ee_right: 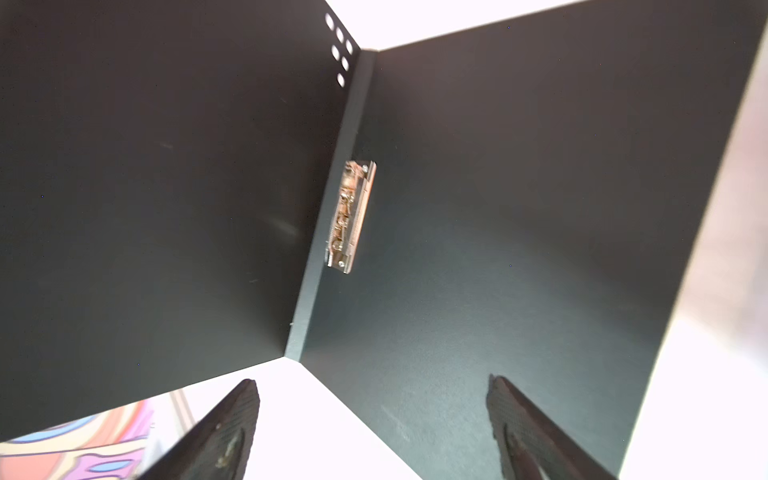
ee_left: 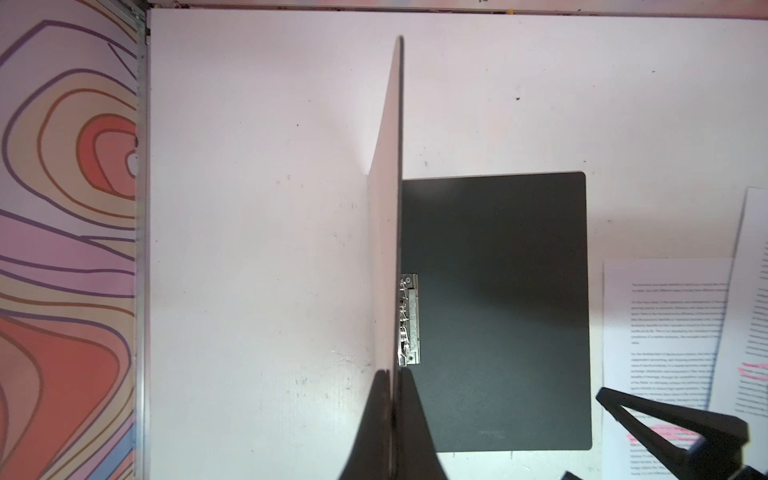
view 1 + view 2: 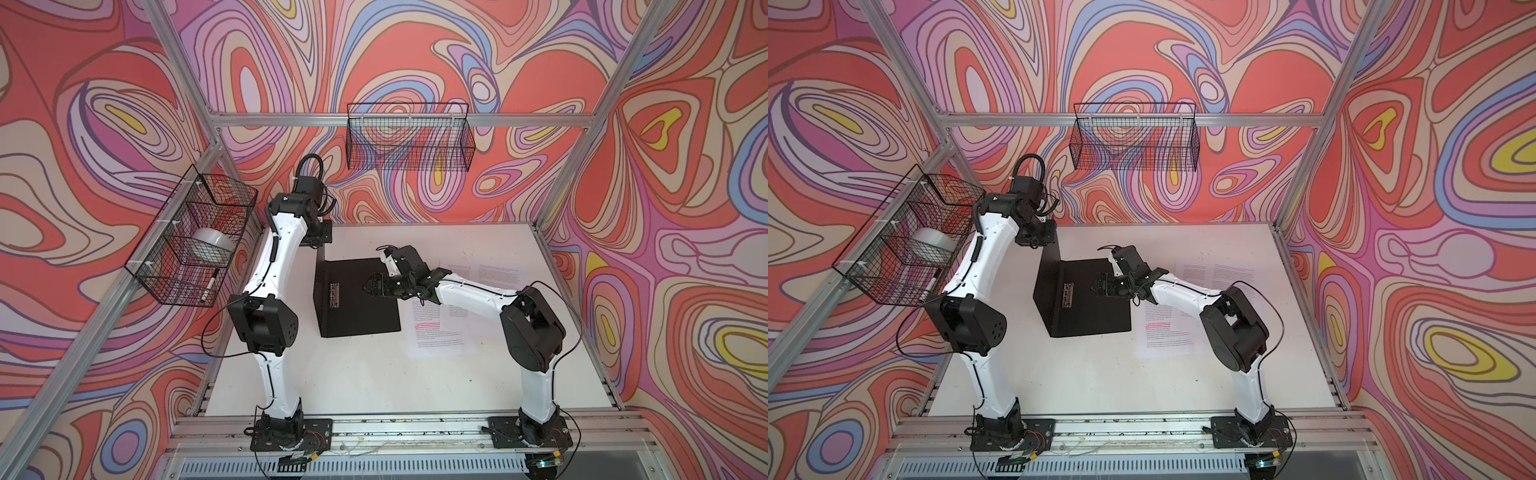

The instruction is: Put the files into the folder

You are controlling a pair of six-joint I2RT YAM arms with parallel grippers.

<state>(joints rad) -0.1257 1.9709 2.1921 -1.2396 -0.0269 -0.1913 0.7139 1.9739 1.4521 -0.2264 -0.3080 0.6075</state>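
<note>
The folder (image 3: 357, 316) lies open on the table with its black inside up and a metal clip (image 3: 333, 295) by the spine. My left gripper (image 3: 322, 246) is shut on the edge of the front cover (image 2: 388, 208) and holds it upright, as the left wrist view shows (image 2: 392, 374). My right gripper (image 3: 368, 286) hovers open over the black inside with nothing between its fingers. In the right wrist view it (image 1: 372, 384) faces the clip (image 1: 351, 216). The files (image 3: 440, 328) are white printed sheets with pink highlights. They lie flat to the right of the folder, partly under my right arm.
More printed sheets (image 3: 494, 270) lie further back on the right of the white table (image 3: 374, 382). A wire basket (image 3: 195, 232) on the left wall holds a white bowl (image 3: 212, 245) and a marker (image 3: 210, 284). Another wire basket (image 3: 409, 137) hangs on the back wall.
</note>
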